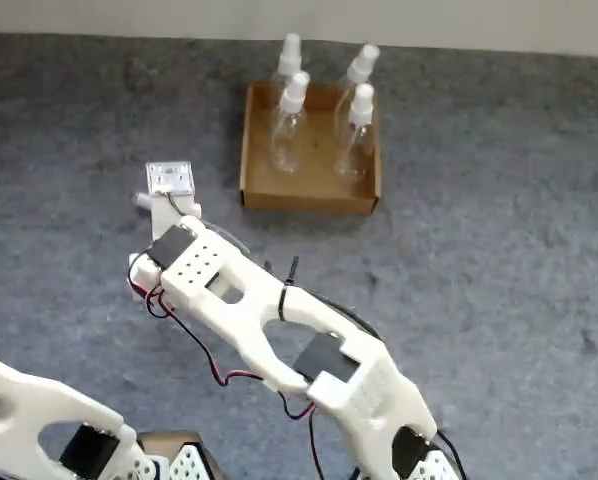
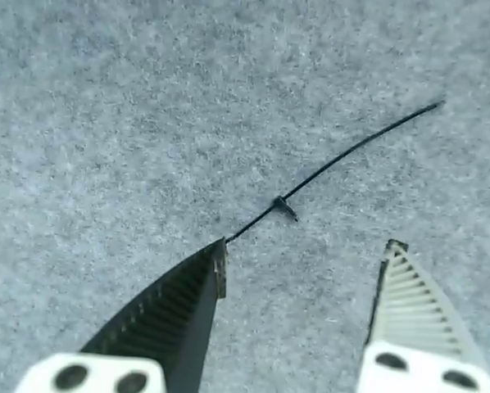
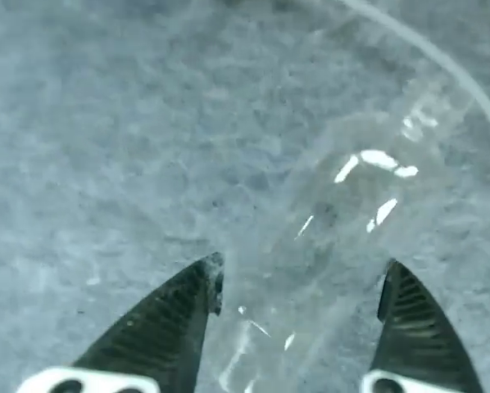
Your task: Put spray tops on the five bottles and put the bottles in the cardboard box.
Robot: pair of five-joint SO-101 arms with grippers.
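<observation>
Where grey felt covers the counter [image 1: 499, 300], the right hand [image 3: 302, 274] straddles a clear bottle [image 3: 351, 188], spread; the left hand [image 2: 304, 250] gapes too.

Robotics lab (seemingly), grey felt tabletop [image 1: 499, 300], white robot arms [image 1: 279, 320]

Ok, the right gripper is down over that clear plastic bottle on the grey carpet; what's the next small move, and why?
Probably close the right gripper on the clear plastic bottle: its open fingers stand either side of the bottle's body. Four spray-topped bottles stand in the brown cardboard box, so this looks like the last one to move.
</observation>
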